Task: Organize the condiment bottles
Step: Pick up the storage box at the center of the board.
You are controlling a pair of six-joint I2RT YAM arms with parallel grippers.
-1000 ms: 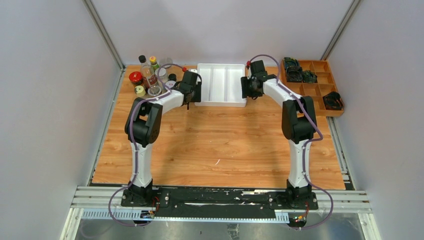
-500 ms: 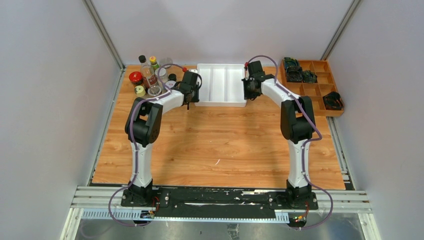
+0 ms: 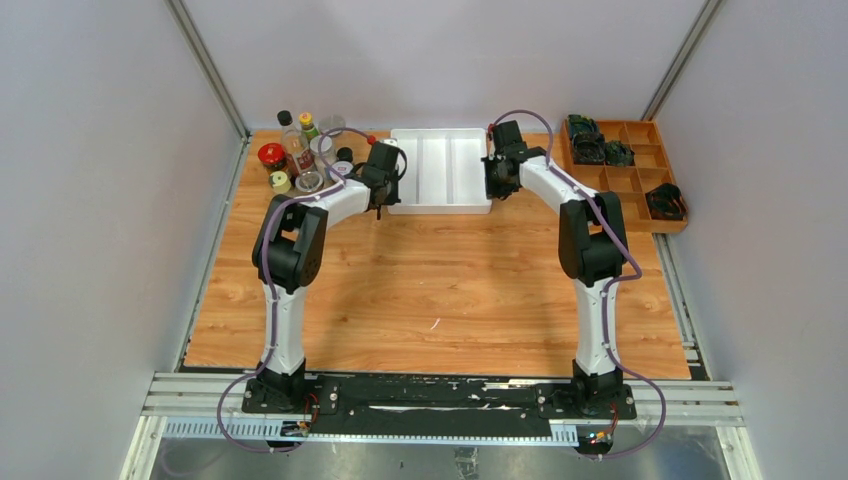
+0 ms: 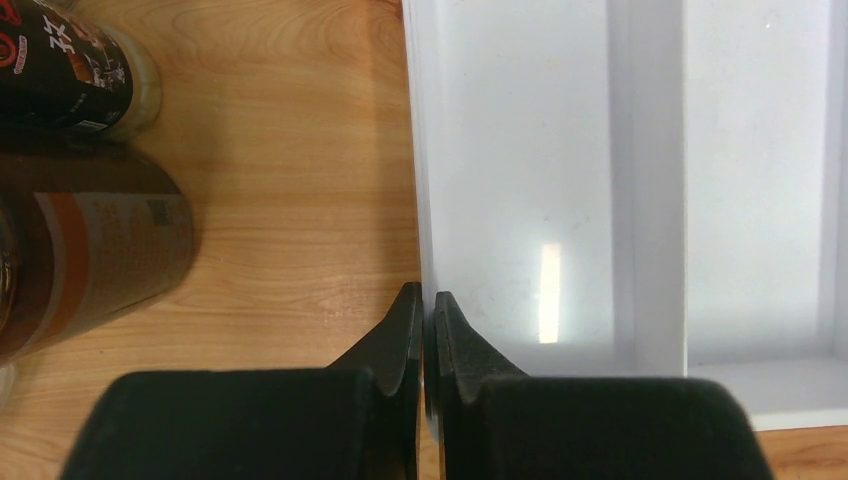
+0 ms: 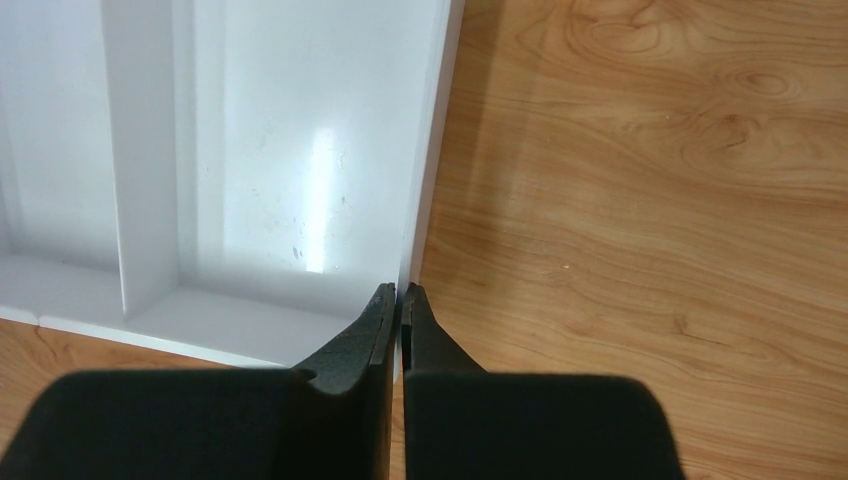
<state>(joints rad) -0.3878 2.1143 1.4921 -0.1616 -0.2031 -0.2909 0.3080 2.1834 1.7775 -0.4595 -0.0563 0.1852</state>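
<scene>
The condiment bottles stand clustered at the table's back left: a tall black-capped one, a red-lidded jar, a yellow-capped one and small shakers. Two of them, a dark-labelled bottle and a brown one, show left of my left gripper. A white divided tray lies between the arms. My left gripper is shut on the tray's left wall. My right gripper is shut on its right wall.
A wooden compartment box with dark green-black objects sits at the back right, close to the right arm. Grey walls enclose the table on three sides.
Both grippers have closed from half open onto the tray's side walls. The right wrist has shifted slightly to the left.
</scene>
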